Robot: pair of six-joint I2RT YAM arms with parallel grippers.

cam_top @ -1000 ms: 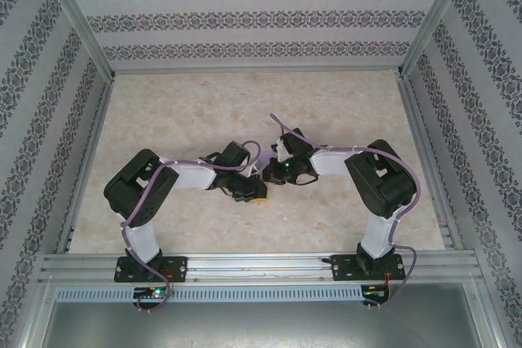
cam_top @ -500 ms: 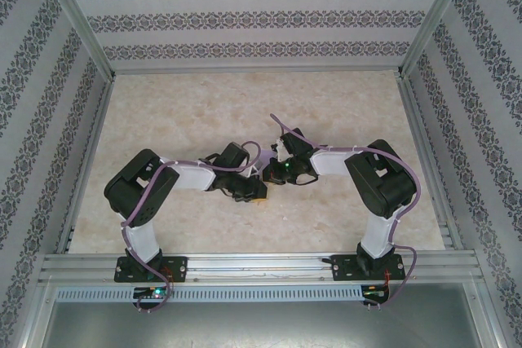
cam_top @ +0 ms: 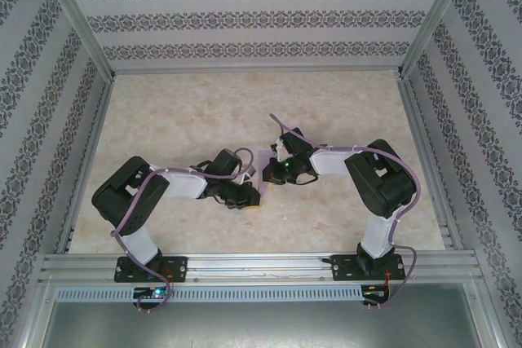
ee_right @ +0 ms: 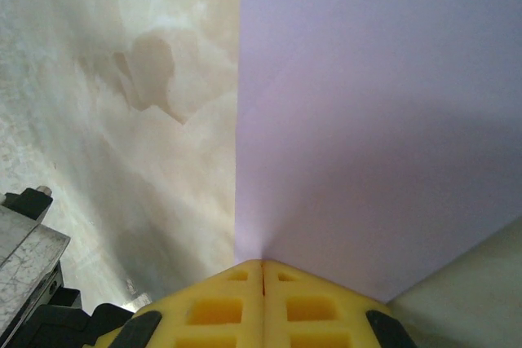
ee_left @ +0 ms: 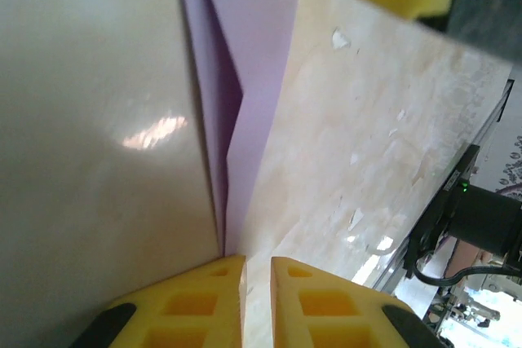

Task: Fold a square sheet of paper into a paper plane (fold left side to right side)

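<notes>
Left arm (cam_top: 175,183) swung left; right gripper (ee_right: 262,265) pinches lavender sheet (ee_right: 367,120).

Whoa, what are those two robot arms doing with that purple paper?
They are folding a lavender paper on the table. The right gripper is shut on one end of it. The left gripper sits at the opposite end, right by a fold, with its jaws just a sliver apart. The paper has a crease in it, but it is not a finished plane yet.
</notes>
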